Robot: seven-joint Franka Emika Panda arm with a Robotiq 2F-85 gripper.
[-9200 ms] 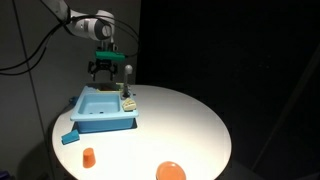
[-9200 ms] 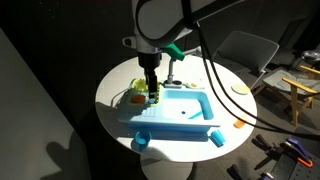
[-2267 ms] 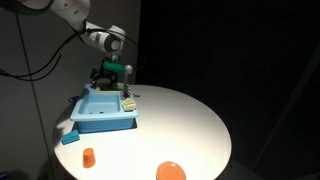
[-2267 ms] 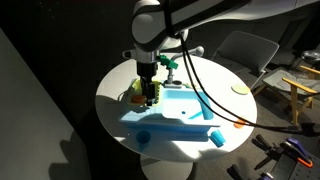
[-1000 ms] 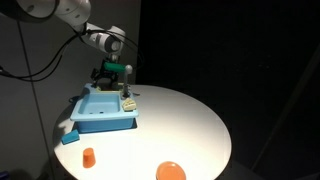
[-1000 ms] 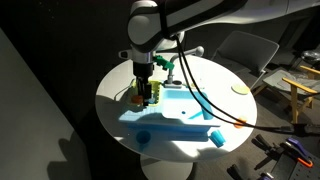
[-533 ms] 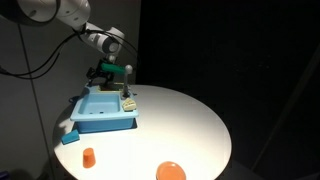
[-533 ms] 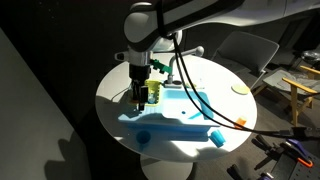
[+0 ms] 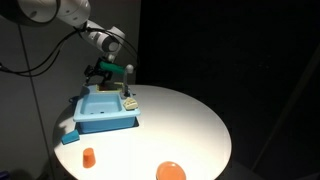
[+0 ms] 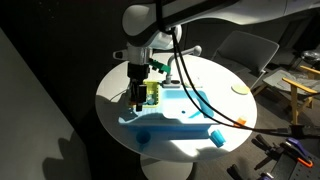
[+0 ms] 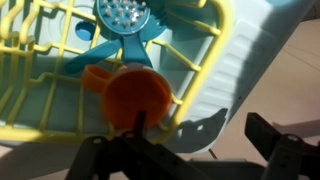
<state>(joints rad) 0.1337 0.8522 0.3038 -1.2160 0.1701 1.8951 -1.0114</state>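
Just ahead of the wide-open claw (image 11: 188,150), an orange cup (image 11: 135,100) sits in the yellow rack (image 11: 40,60) beside a blue skimmer (image 11: 125,15).

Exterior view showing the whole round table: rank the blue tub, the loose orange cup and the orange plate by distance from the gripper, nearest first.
1. Blue tub: far side of the table, just below the gripper, whose jaws are open.
2. Orange cup: near edge, in front of the tub.
3. Orange plate: near edge, further along the rim.

Orange cups x2, rack (image 11: 35,70) x1, sink (image 9: 105,123) x1
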